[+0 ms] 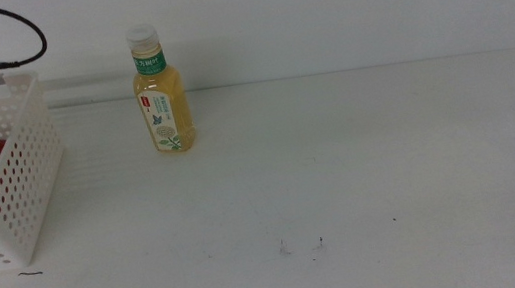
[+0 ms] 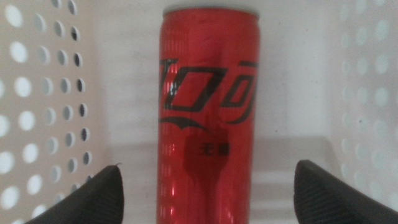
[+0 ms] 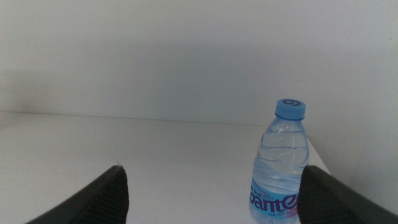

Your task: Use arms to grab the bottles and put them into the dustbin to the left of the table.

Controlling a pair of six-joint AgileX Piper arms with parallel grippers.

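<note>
White perforated dustbin [image 2: 37,124] around slim red soda can [image 2: 208,118], black lettering.

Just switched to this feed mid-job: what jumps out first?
The red soda can lies inside the dustbin at the table's left, the left gripper open over it. The yellow tea bottle stands upright at the back; the water bottle stands at the right edge, before the open right gripper.

Red soda can [image 2: 207,118] inside the white perforated dustbin [image 2: 43,106].
The left gripper [image 2: 205,193] has its two dark jaws spread wide, one either side of the can and clear of it; the basket's holed walls rise on both sides.
</note>
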